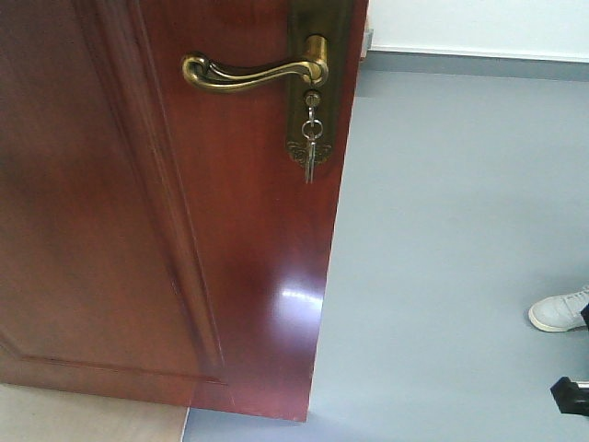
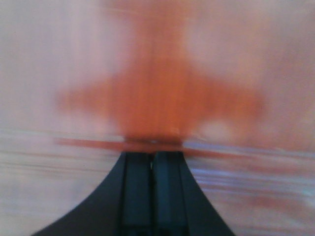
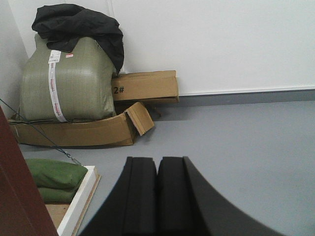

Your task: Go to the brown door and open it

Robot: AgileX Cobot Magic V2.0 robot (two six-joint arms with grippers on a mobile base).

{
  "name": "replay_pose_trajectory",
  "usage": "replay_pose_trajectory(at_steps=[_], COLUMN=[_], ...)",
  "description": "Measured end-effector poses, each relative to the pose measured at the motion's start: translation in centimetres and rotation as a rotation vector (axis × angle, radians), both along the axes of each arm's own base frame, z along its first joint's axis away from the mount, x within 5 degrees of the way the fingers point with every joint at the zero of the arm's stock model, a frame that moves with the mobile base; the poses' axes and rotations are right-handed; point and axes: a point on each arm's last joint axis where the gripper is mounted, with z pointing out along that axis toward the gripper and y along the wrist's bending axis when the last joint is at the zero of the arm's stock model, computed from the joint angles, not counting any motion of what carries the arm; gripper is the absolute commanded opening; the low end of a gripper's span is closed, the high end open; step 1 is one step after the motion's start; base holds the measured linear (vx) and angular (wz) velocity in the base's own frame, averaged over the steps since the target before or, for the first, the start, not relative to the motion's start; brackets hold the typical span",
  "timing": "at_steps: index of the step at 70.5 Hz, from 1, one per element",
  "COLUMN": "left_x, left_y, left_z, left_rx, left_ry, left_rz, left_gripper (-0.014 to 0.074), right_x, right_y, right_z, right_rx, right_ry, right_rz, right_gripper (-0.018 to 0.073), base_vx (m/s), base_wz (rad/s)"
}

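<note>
The brown door (image 1: pixel 138 230) fills the left half of the front view, its free edge swung away so grey floor shows to its right. Its curved brass lever handle (image 1: pixel 253 74) points left from a brass backplate (image 1: pixel 317 83), and small keys (image 1: pixel 310 147) hang below. No gripper shows in the front view. My left gripper (image 2: pixel 151 156) is shut, its tips right up against a blurred reddish surface. My right gripper (image 3: pixel 157 161) is shut with nothing in it, above grey floor. The door's edge (image 3: pixel 17 187) shows at the left of the right wrist view.
A white shoe (image 1: pixel 560 311) and a black object (image 1: pixel 571 396) are at the front view's right edge. Beyond the door stand a green sack (image 3: pixel 66 81) under a black cloth (image 3: pixel 78 24), cardboard boxes (image 3: pixel 145 86), green bags (image 3: pixel 54 179) and a white board (image 3: pixel 81 201).
</note>
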Motion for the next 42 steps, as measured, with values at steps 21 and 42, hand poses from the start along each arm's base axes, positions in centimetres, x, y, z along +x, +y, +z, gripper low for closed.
replay_pose_trajectory(at_steps=[21, 42], left_x=[-2.5, -11.0], left_y=[0.3, 1.1], left_z=[-2.5, -11.0], left_rx=[0.011, 0.01], left_ry=[0.0, -0.048], left_rz=[0.008, 0.022], left_gripper=[0.0011, 0.0011], right_x=[0.0, 0.0], right_y=[0.0, 0.0], right_z=[0.0, 0.0], right_rx=[0.0, 0.0], right_ry=[0.0, 0.0], right_rz=[0.0, 0.0], right_gripper=[0.0, 0.0], base_vx=[0.0, 0.0], base_wz=[0.0, 0.0])
